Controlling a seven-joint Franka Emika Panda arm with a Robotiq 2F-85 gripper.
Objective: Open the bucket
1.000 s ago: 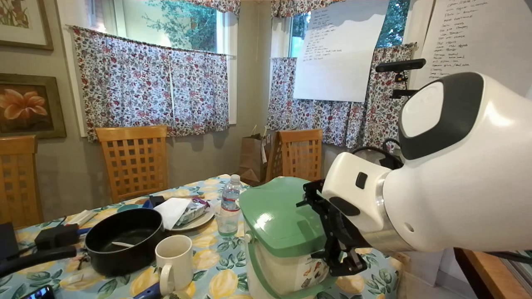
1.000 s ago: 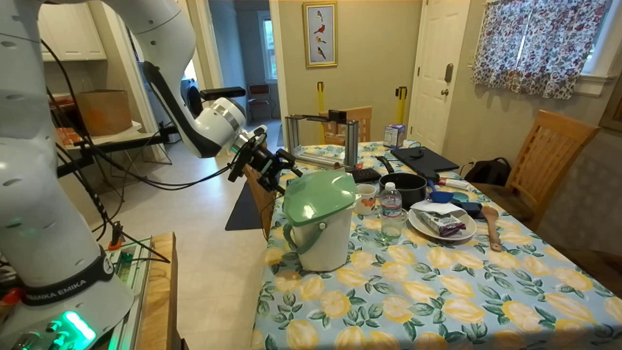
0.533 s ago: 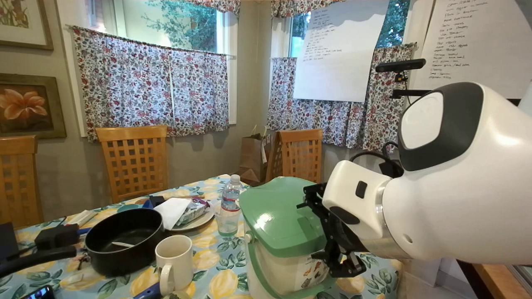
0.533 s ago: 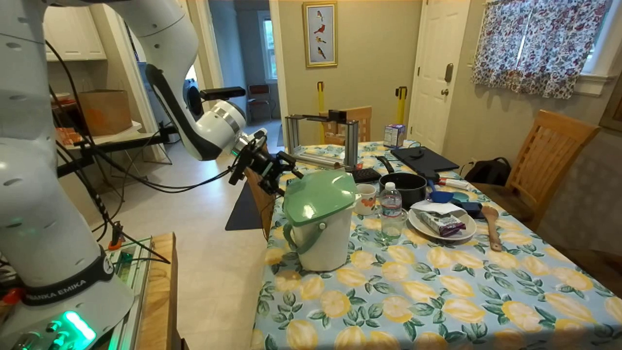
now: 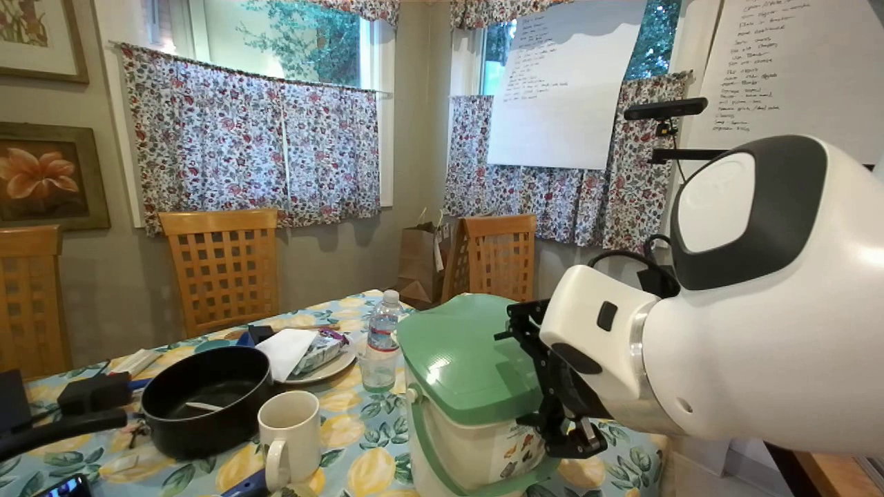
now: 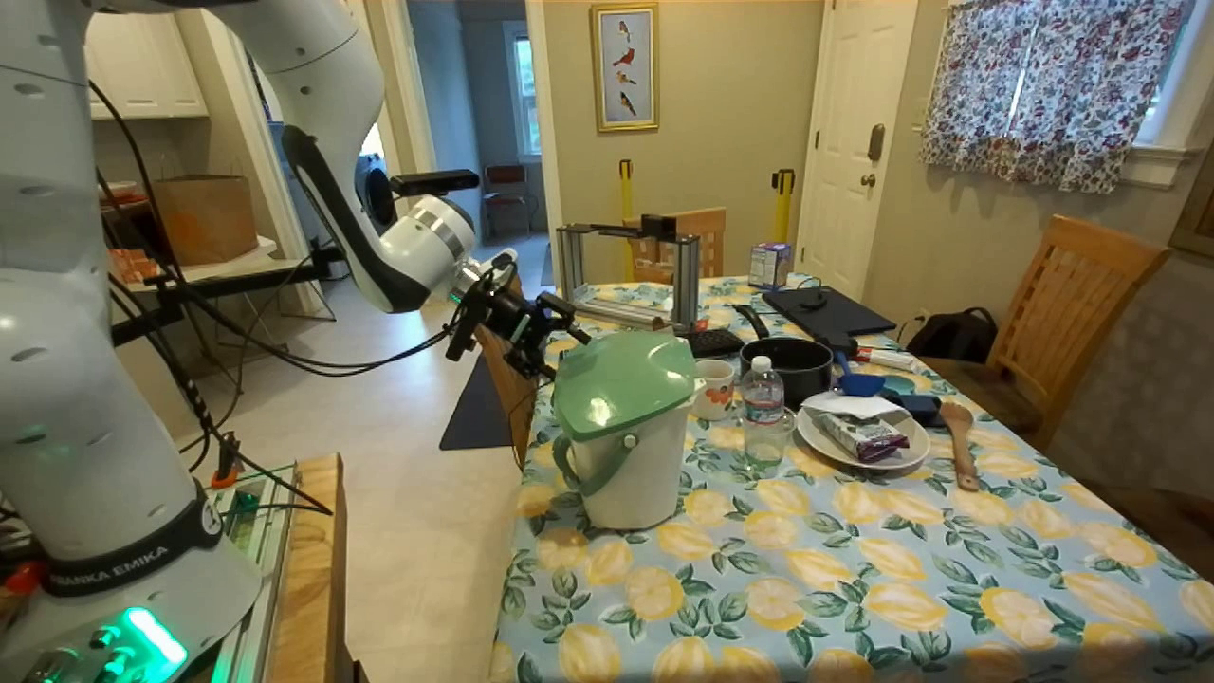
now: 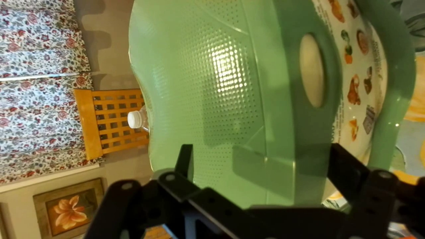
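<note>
Glint on green lid (image 5: 459, 345) of bucket (image 5: 466, 449) shifts; front edge now looks slightly higher. Hand (image 7: 260, 156) spread, fingers (image 7: 185, 159) straddling lid's rim, contact unclear. Opening perhaps barely beginning.

The arm (image 6: 322, 104) is white and rounded, with grey oval caps (image 6: 28, 355) and a black inlay (image 5: 791, 200). Around the base (image 6: 204, 602) runs a black band (image 6: 142, 560) lettered FRANKA EMIKA; low on the base, a bar (image 6: 156, 636) glows green. Above the base — black cables (image 6: 432, 334) and a black gripper (image 6: 567, 355) with round screws (image 7: 170, 177).
</note>
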